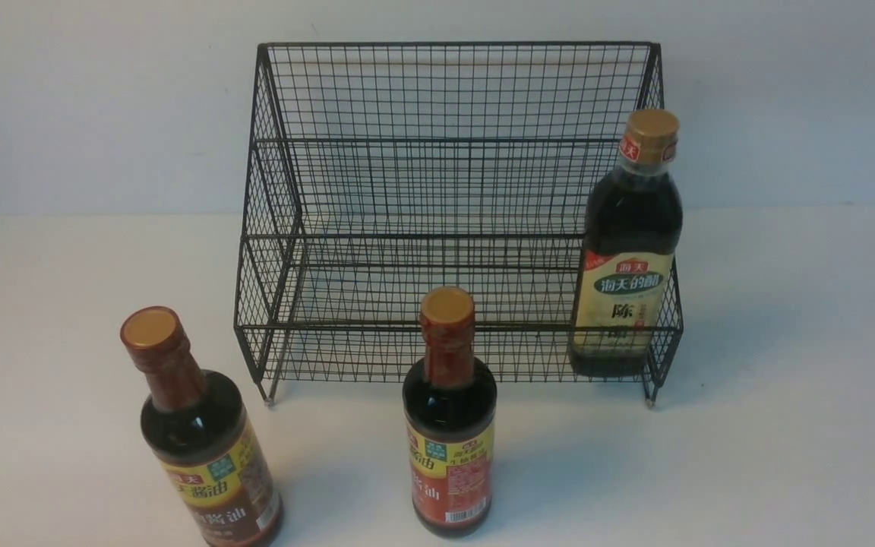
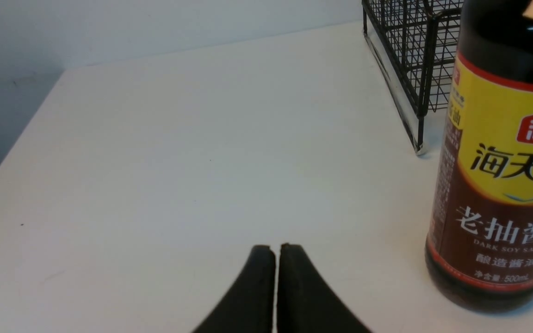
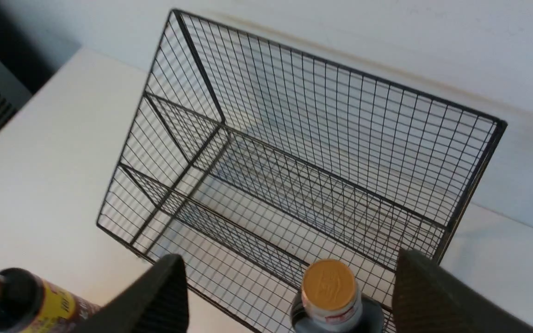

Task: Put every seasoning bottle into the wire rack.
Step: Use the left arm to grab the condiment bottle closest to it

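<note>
A matte white table (image 1: pixel 787 456) carries a black wire rack (image 1: pixel 445 190), a two-step grid of thin square mesh with a tall back, sloping sides and small feet. At the right end of its lower front tier stands the broad bottle (image 1: pixel 627 251), upright: glossy dark liquid, a cream label with a green band and a ribbed tan cap. Two slim bottles stand upright on the table in front of the rack, both with red necks, tan caps and yellow-and-red labels: the middle slim bottle (image 1: pixel 449 425) just before the front rail, and the left slim bottle (image 1: pixel 202 448) off the rack's left corner. The right pincer (image 3: pixel 289 263) hangs released above the broad bottle, its dark fingers spread wide on either side of the cap and clear of it. The left pincer (image 2: pixel 275 249) is clenched on nothing, its smooth black tips pressed together low over the table, near the left slim bottle but apart from it.
</note>
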You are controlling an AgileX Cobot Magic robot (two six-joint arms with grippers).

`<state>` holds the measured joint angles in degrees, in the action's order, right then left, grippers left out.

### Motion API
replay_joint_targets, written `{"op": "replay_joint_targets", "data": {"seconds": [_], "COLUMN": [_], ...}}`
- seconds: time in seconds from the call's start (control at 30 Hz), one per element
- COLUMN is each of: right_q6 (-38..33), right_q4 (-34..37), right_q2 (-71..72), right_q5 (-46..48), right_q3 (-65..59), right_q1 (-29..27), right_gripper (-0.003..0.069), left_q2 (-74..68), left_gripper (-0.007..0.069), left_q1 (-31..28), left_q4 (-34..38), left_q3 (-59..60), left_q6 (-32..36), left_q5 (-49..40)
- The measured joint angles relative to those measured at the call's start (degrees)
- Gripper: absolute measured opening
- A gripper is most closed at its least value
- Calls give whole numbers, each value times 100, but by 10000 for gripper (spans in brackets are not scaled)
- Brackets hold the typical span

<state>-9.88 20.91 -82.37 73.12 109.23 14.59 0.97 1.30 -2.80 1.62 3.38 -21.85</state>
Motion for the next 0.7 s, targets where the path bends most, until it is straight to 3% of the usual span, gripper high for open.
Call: {"op": "replay_joint_targets", "data": {"seconds": [0.13, 0.37, 0.43, 0.6, 0.7], "right_q6": [20, -426, -511, -588, -593], "right_q4": [38, 86, 45, -315, -392], "right_q2": [642, 2237, 2561, 3608, 4127], "right_q5": [-11, 11, 19, 31, 31], "right_q3": [-335, -2319, -2797, -4008, -4422], "right_q1": [0, 0, 0, 0, 0], "right_gripper": [430, 199, 150, 32, 10], "left_q2": [0, 0, 0, 0, 0], "left_gripper": [-5, -5, -5, -5, -5], "left_q1": [0, 0, 0, 0, 0], "left_q4": [0, 167, 589, 3398, 4391], "left_q3": [0, 0, 7, 7, 7], "left_q6": [0, -111, -376, -1724, -1902], "left_q5": [0, 28, 127, 603, 698]}}
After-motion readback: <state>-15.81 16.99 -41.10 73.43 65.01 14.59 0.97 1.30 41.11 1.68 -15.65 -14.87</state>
